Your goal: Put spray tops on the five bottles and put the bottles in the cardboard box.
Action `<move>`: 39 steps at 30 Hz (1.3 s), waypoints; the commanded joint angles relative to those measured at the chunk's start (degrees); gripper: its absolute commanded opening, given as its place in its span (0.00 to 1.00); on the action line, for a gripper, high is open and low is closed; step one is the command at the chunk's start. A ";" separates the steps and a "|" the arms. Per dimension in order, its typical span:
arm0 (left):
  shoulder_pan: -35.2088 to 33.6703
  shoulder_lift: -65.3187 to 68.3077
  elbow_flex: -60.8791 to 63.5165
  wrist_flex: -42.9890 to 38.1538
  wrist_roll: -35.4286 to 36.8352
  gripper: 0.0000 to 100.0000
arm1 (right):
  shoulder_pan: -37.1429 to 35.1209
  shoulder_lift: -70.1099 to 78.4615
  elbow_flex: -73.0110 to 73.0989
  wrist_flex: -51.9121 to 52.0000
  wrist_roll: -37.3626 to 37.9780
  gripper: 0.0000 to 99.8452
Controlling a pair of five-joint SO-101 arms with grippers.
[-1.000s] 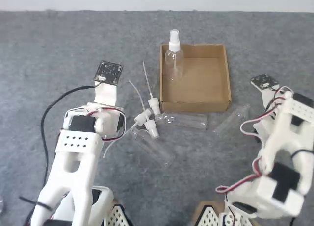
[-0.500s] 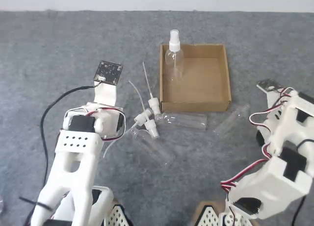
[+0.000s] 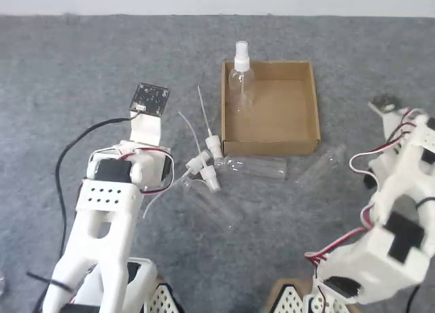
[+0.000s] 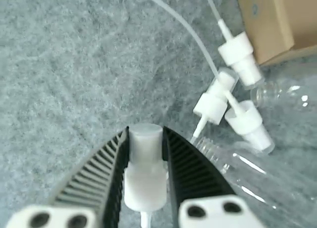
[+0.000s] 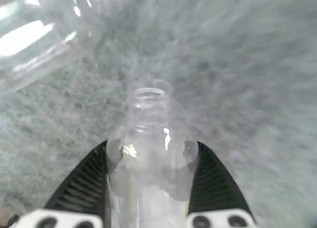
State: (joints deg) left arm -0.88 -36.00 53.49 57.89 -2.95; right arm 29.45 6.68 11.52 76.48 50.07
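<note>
- Left claw [image 4: 145, 134] is clamped on a white top [image 4: 145, 163], jaws pressed to both its sides, nozzle end poking out past the fingertips
- That top's dip tube runs off the edge of the left wrist view, so its length can't be seen
- Right claw [image 5: 148, 146] is clamped round a clear bottle [image 5: 148, 134] at the shoulder, jaws spread just as wide as the glassy body, open neck pointing away from the wrist
- The bottle's lower half is cut off by the frame, and the mat [image 5: 247, 65] past it is blurred
- Second bottle [image 5: 44, 35] lies beyond, partly out of frame
- Over to the high view: the box [image 3: 270, 147] sits mid-table, with one capped bottle [image 3: 241, 75] standing in its far left corner
- Three loose tops [image 3: 204, 167] lie bunched just off the box's near left corner, tubes trailing away
- Three lying bottles: one [image 3: 255, 167] along the box's front wall, one [image 3: 211, 203] nearer the left arm [image 3: 109, 191], one [image 3: 323, 165] by the right arm [image 3: 401, 211]
- All three are see-through and faint against the grey
</note>
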 commanded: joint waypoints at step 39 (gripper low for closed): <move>-1.32 -26.29 -33.98 1.67 21.80 0.01 | -81.71 -47.43 35.60 -35.38 -42.73 0.01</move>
State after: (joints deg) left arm -4.48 -62.64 16.40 63.87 18.07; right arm -51.08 -38.24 47.30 42.37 7.78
